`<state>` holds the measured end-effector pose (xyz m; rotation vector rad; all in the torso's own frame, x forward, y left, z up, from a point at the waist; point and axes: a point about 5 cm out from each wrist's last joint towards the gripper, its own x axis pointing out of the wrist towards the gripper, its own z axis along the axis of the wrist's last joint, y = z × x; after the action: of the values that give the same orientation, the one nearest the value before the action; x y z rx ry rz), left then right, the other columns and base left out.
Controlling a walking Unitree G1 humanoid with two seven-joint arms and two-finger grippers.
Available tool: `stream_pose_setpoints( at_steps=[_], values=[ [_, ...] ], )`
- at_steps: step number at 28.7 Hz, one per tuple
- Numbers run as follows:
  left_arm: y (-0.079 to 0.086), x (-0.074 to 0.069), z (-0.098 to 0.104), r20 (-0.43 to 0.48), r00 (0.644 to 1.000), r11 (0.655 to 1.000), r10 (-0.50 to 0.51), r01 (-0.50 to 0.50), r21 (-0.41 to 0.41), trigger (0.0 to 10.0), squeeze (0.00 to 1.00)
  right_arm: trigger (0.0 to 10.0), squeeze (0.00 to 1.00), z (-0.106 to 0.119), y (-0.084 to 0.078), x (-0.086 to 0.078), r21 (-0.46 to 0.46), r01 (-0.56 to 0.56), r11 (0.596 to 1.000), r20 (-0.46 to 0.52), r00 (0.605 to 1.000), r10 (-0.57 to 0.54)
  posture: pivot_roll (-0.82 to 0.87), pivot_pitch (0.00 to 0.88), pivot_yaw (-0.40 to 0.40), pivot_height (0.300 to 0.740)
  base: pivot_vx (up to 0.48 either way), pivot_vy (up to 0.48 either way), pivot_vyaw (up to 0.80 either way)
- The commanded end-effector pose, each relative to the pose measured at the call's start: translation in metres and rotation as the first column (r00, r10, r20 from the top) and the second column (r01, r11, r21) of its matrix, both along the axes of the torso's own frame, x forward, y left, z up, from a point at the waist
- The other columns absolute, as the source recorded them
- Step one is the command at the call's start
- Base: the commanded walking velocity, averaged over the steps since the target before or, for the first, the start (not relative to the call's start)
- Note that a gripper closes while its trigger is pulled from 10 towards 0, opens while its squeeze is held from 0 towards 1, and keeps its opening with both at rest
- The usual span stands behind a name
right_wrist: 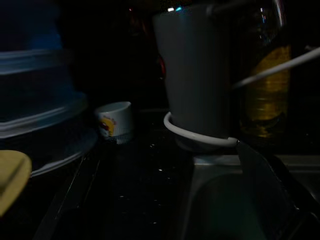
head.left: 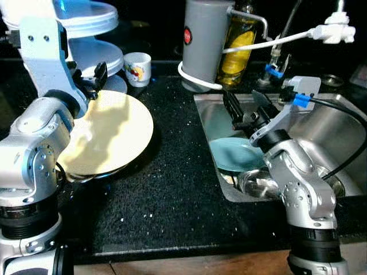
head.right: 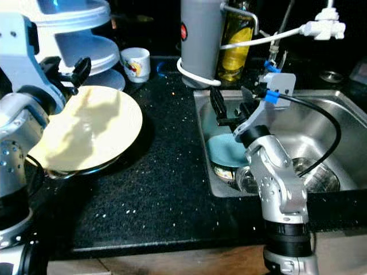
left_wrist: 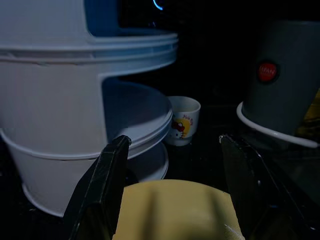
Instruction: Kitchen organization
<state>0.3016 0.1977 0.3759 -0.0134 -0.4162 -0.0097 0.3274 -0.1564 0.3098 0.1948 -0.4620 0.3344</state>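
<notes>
Left tool [left_wrist: 172, 195]: fingers spread wide, held in the air above the yellow plate [head.left: 106, 134]. Plate sits tilted on the black desk [head.left: 172, 195], left-centre of frame, in front of the white tiered rack [head.left: 86, 34]. Left arm bent, forearm angled up and slightly right.

Right tool [head.left: 243, 112]: fingers apart, holding nothing, poised over the sink [head.left: 338, 137] above a teal plate [head.left: 235, 153]. Right elbow bent, lower right.

Both arms are shiny silver, built from round chunky joints with small dark screw holes and black ribbed rings low down. The left gripper [head.left: 94, 80] and right gripper [head.left: 243, 109] have long black fingers — a black cable [head.left: 344, 114] with blue clips loops off the right arm.
</notes>
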Motion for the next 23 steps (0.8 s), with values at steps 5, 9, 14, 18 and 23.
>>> stream_pose_setpoints(
  at_steps=[5, 9, 14, 18, 23],
  values=[
    [-0.0007, -0.0016, 0.0020, 0.005, 1.000, 1.000, 0.001, -0.001, 0.015, 10.0, 0.00, 10.0, 0.00, -0.0012, -0.0026, -0.0006, 0.006, 0.008, 1.000, -0.005, 1.000, -0.008, 0.04, 0.210, -0.038, 0.740, 0.000, 0.000, 0.00],
    [0.0008, -0.0017, 0.0005, 0.002, 1.000, 1.000, 0.009, -0.009, 0.006, 10.0, 0.00, 10.0, 0.00, -0.0012, -0.0023, -0.0005, 0.004, 0.005, 1.000, -0.008, 1.000, -0.005, 0.04, 0.211, -0.039, 0.740, 0.000, 0.000, 0.00],
    [0.0012, -0.0016, 0.0000, -0.002, 1.000, 1.000, 0.008, -0.008, 0.001, 10.0, 0.00, 10.0, 0.00, -0.0014, -0.0017, -0.0002, 0.002, 0.002, 1.000, -0.010, 1.000, -0.002, 0.04, 0.212, -0.041, 0.740, 0.000, 0.000, 0.00],
    [0.0016, -0.0016, -0.0004, -0.004, 1.000, 1.000, 0.008, -0.008, -0.004, 10.0, 0.00, 10.0, 0.00, -0.0018, -0.0015, -0.0002, 0.002, 0.001, 1.000, -0.012, 1.000, -0.001, 0.04, 0.212, -0.042, 0.740, 0.000, 0.000, 0.00],
    [0.0021, -0.0014, -0.0012, -0.006, 1.000, 1.000, 0.007, -0.007, -0.011, 10.0, 0.00, 10.0, 0.00, -0.0022, -0.0014, -0.0002, 0.001, -0.001, 1.000, -0.014, 1.000, 0.001, 0.04, 0.212, -0.042, 0.740, 0.000, 0.000, 0.00]
  ],
)
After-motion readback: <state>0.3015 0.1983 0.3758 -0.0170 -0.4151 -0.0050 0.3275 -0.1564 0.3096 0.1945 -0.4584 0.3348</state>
